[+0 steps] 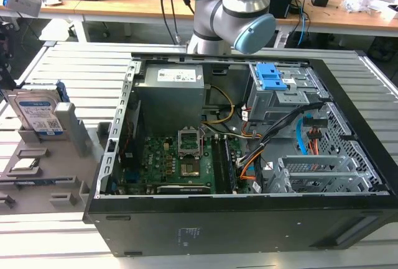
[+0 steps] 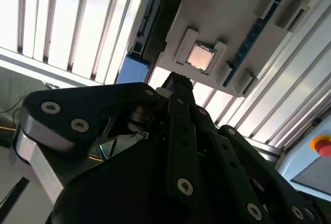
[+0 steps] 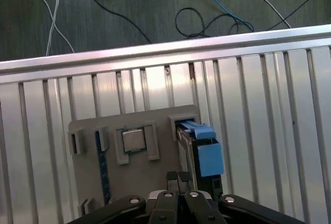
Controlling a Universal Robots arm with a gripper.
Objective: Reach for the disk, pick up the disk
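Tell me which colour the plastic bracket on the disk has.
Blue. The bracket on the disk shows best in the first wrist view.

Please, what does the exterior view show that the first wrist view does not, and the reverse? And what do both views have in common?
Exterior view's own: the open computer case with its motherboard, and the arm's joints behind it. First wrist view's own: the gripper, fingers together, above the grey holder, and the dark floor with loose cables. Shared: the disk with its blue bracket, standing on edge in the grey holder, on the slatted metal table.
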